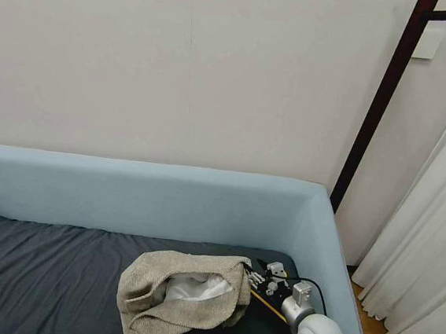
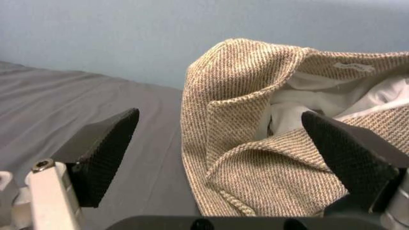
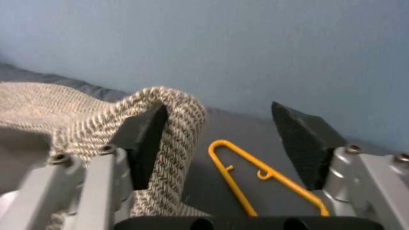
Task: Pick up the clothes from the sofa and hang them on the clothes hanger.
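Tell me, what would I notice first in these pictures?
A crumpled beige tweed jacket lies on the dark seat of a pale blue sofa. A yellow hanger lies on the seat beside it. The left tool and right tool, both open, face the jacket up close.

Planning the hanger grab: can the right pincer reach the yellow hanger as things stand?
Probably yes. The right pincer is open and the yellow hanger lies bare on the seat just ahead. The jacket fold crowds one finger but does not cover it.

A white curtain (image 1: 427, 258) hangs at right (over wood floor (image 1: 362, 300)) beside a plain wall (image 1: 177, 68).
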You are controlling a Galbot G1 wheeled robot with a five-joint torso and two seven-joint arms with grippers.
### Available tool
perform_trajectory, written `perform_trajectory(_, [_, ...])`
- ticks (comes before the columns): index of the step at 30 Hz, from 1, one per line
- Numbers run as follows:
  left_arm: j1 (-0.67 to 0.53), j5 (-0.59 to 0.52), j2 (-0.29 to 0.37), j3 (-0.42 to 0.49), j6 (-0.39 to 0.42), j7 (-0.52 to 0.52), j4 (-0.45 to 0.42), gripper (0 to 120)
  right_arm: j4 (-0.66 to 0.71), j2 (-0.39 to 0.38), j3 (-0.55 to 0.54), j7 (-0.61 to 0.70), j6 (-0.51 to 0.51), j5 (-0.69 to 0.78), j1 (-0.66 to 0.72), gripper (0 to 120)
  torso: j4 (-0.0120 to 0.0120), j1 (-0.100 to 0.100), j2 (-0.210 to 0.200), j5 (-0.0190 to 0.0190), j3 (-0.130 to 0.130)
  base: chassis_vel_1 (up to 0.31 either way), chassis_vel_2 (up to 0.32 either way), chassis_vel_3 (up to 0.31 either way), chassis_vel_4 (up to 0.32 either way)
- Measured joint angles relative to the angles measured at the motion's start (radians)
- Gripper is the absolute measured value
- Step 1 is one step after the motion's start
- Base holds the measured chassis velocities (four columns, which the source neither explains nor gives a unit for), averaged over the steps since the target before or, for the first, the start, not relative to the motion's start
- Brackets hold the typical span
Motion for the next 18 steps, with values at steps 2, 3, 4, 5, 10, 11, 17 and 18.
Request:
perform_trajectory(2, [-0.002, -0.001, 0.005, 0.002, 0.000, 0.000, 0.001, 100, 0.007, -0.021, 0.010, -0.012, -0.046, 0.042, -0.009, 79, 0.0001, 0.000, 0.000, -0.0002, 0.000, 0.000, 0.000, 0.000, 0.000])
perform_trajectory(3, [-0.002, -0.002, 0.007, 0.002, 0.000, -0.001, 0.001, 100, 0.012, -0.033, 0.013, -0.016, -0.058, 0.065, -0.016, 84, 0.0000, 0.000, 0.000, 0.0000, 0.000, 0.000, 0.000, 0.000, 0.000])
perform_trajectory(4, [-0.002, -0.002, 0.007, 0.002, 0.000, -0.001, 0.001, 100, 0.012, -0.033, 0.013, -0.016, -0.058, 0.065, -0.016, 84, 0.0000, 0.000, 0.000, 0.0000, 0.000, 0.000, 0.000, 0.000, 0.000])
perform_trajectory(5, [-0.002, -0.003, 0.008, 0.001, 0.000, -0.002, -0.001, 100, 0.021, -0.039, 0.021, -0.014, -0.063, 0.088, -0.027, 88, 0.0000, 0.000, 0.000, 0.0000, 0.000, 0.000, 0.000, 0.000, 0.000])
perform_trajectory(10, [-0.002, -0.007, 0.014, -0.002, 0.000, -0.006, -0.005, 100, 0.115, -0.049, 0.108, 0.021, -0.090, 0.202, -0.115, 100, 0.0002, 0.000, 0.000, -0.0001, 0.000, 0.000, 0.000, 0.000, 0.000])
perform_trajectory(11, [-0.003, -0.009, 0.016, -0.002, 0.000, -0.006, -0.005, 100, 0.147, -0.051, 0.135, 0.028, -0.097, 0.222, -0.147, 100, 0.0002, 0.000, 0.000, 0.0000, 0.000, 0.000, 0.000, 0.000, 0.000])
perform_trajectory(17, [-0.017, -0.022, 0.028, -0.003, 0.009, -0.007, -0.001, 100, 0.286, -0.048, 0.222, 0.053, -0.124, 0.259, -0.309, 100, -0.0002, 0.000, 0.000, -0.0003, 0.000, 0.000, 0.000, 0.000, 0.000])
perform_trajectory(18, [-0.020, -0.025, 0.031, -0.004, 0.012, -0.008, 0.000, 100, 0.304, -0.041, 0.224, 0.060, -0.130, 0.259, -0.332, 100, -0.0002, 0.000, 0.000, -0.0002, 0.000, 0.000, 0.000, 0.000, 0.000])
